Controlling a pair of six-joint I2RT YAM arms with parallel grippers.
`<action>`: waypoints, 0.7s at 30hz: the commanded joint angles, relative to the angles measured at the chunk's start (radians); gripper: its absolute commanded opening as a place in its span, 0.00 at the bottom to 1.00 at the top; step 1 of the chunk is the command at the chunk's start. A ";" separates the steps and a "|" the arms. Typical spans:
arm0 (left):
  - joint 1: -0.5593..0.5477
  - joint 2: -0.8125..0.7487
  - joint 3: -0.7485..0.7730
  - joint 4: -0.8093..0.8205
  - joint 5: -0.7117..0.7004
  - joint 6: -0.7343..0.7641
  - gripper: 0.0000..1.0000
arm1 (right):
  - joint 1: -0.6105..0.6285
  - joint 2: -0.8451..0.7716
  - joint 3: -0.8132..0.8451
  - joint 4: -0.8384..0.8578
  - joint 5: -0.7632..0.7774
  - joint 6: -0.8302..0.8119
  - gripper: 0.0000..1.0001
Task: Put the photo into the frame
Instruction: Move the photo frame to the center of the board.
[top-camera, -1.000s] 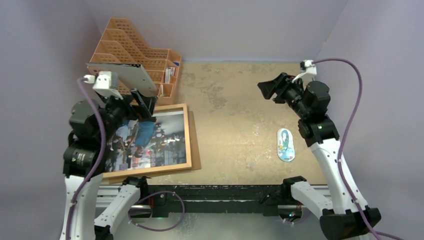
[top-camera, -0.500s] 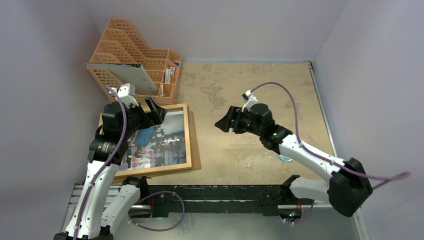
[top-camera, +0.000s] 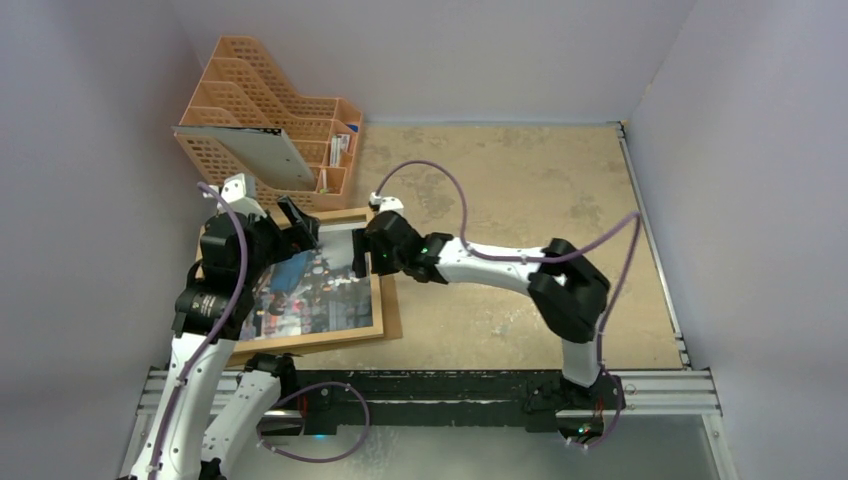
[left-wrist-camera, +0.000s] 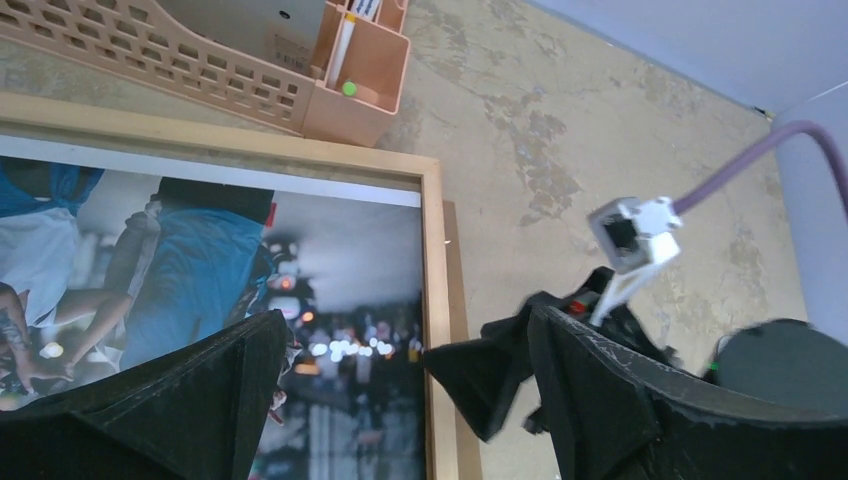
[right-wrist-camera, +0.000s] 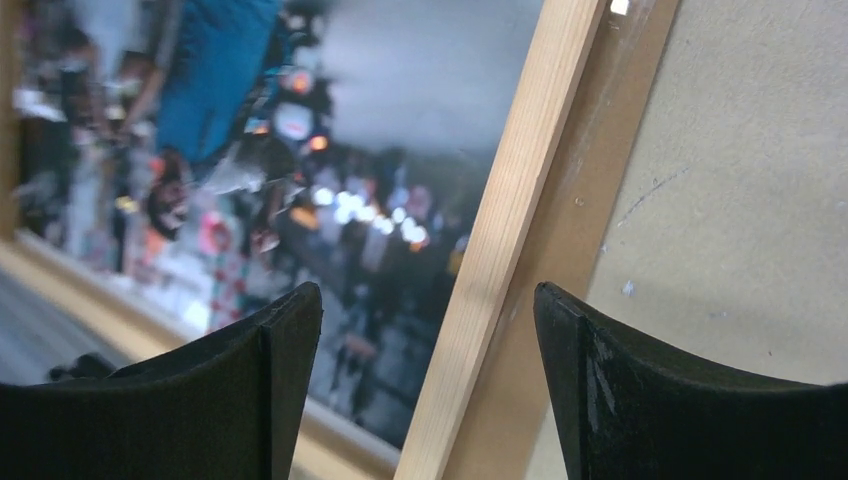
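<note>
Top view: the frame (top-camera: 378, 270) lies flat on the near left part of the table (top-camera: 520, 190). Its long axis runs left to right, slightly skewed. The photo (top-camera: 320, 290) sits inside it, a glossy street scene with a figure in blue. A brown backing panel (top-camera: 392, 300) shows past the frame's right side. An orange file rack (top-camera: 290, 110) stands in the far left corner. The left gripper (top-camera: 301, 222) hovers over the frame's far rail with its jaws spread. The right gripper (top-camera: 362, 255) reaches across to the frame's right rail.

Left wrist view: the frame's far right corner shows, thin light wood. A white border strip edges the photo along the far rail. The left fingers (left-wrist-camera: 190, 400) stand wide apart, with nothing between them.

Right wrist view: the wooden rail runs diagonally between the right fingers (right-wrist-camera: 640, 400), which are parted and grip nothing. The print to its left is blurred, and the brown panel lies to its right.
</note>
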 joint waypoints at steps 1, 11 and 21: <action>0.004 -0.005 -0.027 0.002 -0.037 -0.017 0.95 | 0.016 0.133 0.170 -0.235 0.161 -0.021 0.80; 0.003 -0.016 -0.104 -0.006 -0.064 -0.032 0.94 | 0.032 0.255 0.278 -0.326 0.134 -0.079 0.65; 0.004 -0.023 -0.091 -0.010 -0.024 -0.038 0.94 | 0.034 0.245 0.275 -0.375 0.134 -0.038 0.33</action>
